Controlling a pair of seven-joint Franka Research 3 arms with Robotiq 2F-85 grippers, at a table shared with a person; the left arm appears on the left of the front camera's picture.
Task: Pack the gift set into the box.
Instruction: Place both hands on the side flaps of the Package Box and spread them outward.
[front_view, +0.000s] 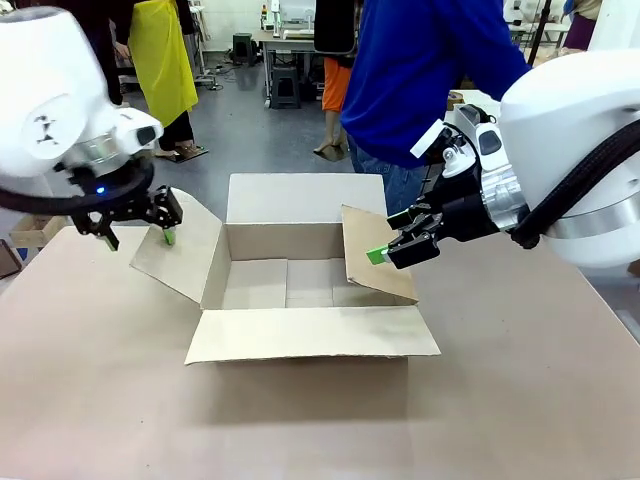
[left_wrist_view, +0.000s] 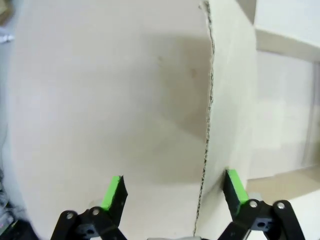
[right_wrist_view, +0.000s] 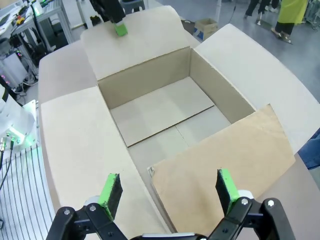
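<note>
Item one: a large brown corrugated cardboard carton, standing open at the middle of a wide tan table, mouth upward, its inner floor of folded panels in plain sight. Of the carton's four flaps, the near one lies spread flat toward the robot, the far one stands up behind the opening, the left one slopes outward and down, and the right one is raised at a slant on the carton's right side. Item two: the left gripper, black with green pads, at the far upper corner of the carton's left flap; in its wrist view the jaws are spread apart, the torn corrugated edge of that flap runs up between them, and whether either pad touches the card I cannot tell. Item three: the right gripper, same make, at the carton's right flap; its jaws are likewise released and wide, both pads on the flap's outer side, clasping nothing. Item four: a person in a blue top, standing just behind the carton at its far right.
</note>
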